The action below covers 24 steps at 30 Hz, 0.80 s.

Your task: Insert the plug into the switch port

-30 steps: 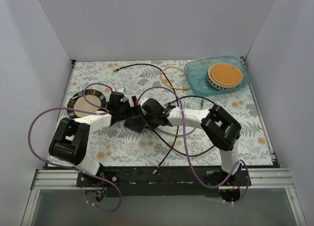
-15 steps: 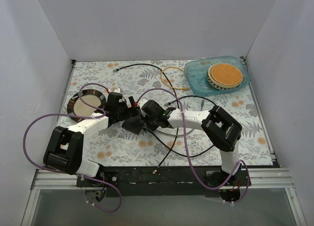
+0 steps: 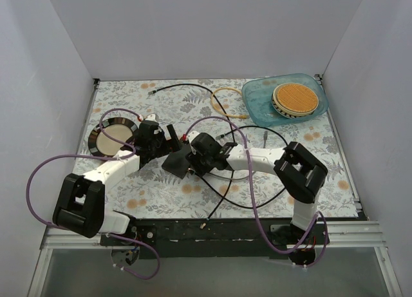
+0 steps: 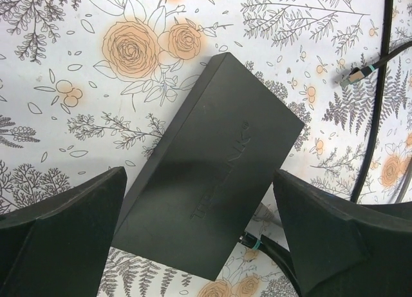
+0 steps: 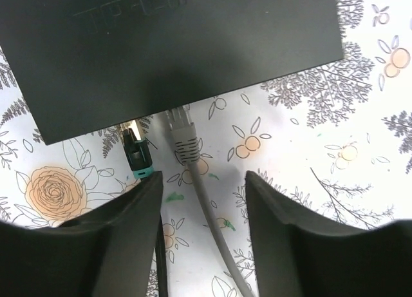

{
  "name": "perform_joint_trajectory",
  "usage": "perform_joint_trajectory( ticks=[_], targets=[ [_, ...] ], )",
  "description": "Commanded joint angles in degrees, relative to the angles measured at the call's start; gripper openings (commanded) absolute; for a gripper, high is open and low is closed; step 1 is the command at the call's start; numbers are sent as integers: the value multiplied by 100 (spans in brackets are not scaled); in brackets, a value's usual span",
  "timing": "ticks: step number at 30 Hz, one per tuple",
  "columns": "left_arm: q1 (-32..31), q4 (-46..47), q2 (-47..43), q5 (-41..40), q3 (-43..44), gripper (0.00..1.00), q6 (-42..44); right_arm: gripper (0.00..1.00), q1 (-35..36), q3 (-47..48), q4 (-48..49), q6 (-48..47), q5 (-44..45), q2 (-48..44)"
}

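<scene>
Along one long face of the black switch [image 5: 174, 46], two plugs side by side: a grey plug [image 5: 181, 131], nose tucked under the box edge, and just beside it a teal-booted plug [image 5: 137, 156], metal tip touching the same face. Switch port itself hidden beneath that edge, so cannot tell about full latching. Right gripper [image 5: 203, 178] with fingers apart, straddling the grey cable [image 5: 208, 232] just behind the plug, clamped on nothing. Left gripper [image 4: 198, 176] spread wide as well, one finger to each side of the switch, apparently above it rather than touching. Looks like the release after seating. If not fully latched, lower the left fingers against the box's ends first, to stop any sliding. Close the right on the plug's boot, not on the bare cable. Keep the plug level with the table [image 5: 309, 149] and square to the face, then press straight in. Steer clear of the teal neighbour, and avoid any twist: likely jamming at the mouth otherwise.
</scene>
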Motion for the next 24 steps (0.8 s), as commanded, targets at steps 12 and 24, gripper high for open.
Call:
perform_joint_trajectory(
  ticks=[12,24],
  targets=[
    [12,56,-412,232,5,98,104,85,16,-814,57,32,399,-1434],
    [12,372,-448,918,-74,98,139,98,-98,-1130,-13,295,899,-2234]
  ],
)
